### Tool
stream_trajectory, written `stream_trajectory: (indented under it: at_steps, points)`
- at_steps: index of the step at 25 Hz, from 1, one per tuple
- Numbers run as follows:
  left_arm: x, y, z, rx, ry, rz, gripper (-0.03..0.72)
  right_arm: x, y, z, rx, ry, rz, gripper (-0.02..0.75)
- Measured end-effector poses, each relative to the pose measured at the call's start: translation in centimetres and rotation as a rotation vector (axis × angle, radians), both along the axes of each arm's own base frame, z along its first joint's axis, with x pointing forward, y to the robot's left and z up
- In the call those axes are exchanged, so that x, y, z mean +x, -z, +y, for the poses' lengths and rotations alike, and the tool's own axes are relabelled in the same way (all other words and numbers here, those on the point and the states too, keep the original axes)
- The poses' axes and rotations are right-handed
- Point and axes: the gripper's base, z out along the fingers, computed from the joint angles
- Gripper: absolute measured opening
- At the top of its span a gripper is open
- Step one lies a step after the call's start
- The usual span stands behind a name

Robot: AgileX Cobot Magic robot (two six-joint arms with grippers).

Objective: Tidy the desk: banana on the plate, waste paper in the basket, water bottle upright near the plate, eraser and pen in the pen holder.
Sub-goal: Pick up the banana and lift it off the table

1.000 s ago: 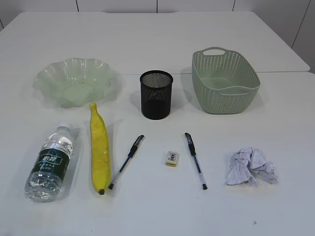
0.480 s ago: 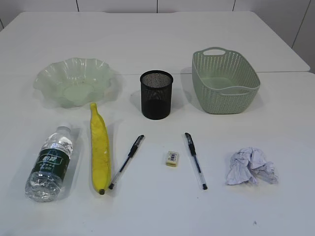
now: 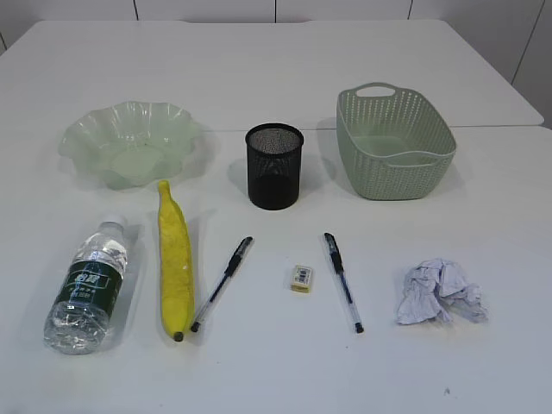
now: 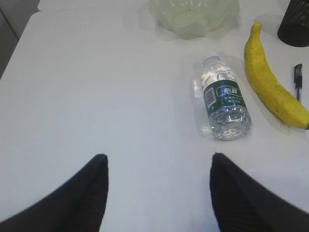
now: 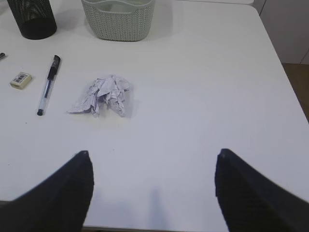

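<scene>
A yellow banana lies on the white table below the pale green glass plate. A water bottle lies on its side at the left. Two pens flank a small eraser. Crumpled waste paper lies at the right, below the green basket. The black mesh pen holder stands mid-table. Neither gripper shows in the exterior view. My left gripper is open and empty, short of the bottle and banana. My right gripper is open and empty, short of the paper.
The table's front edge shows just under my right gripper, and its right edge drops off to the floor. A second table adjoins at the back. The plate lies beyond the bottle in the left wrist view.
</scene>
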Motion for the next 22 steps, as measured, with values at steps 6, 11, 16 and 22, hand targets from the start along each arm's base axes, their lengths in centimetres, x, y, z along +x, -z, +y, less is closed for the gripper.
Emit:
stream_trajectory:
  at_steps: [6,11,16,22]
  points:
    - [0.0,0.0,0.0,0.000,0.000,0.000,0.465,0.0,0.0,0.0,0.000,0.000,0.000,0.585]
    - [0.0,0.0,0.0,0.000,0.000,0.000,0.465,0.0,0.0,-0.1,-0.003,0.014,-0.001,0.585]
    - [0.0,0.0,0.0,0.000,0.001,0.000,0.465,0.0,-0.9,-0.2,0.009,0.024,-0.074,0.585]
    - [0.0,-0.8,0.0,-0.003,0.004,-0.063,0.465,0.9,-2.9,0.0,0.076,0.031,-0.276,0.580]
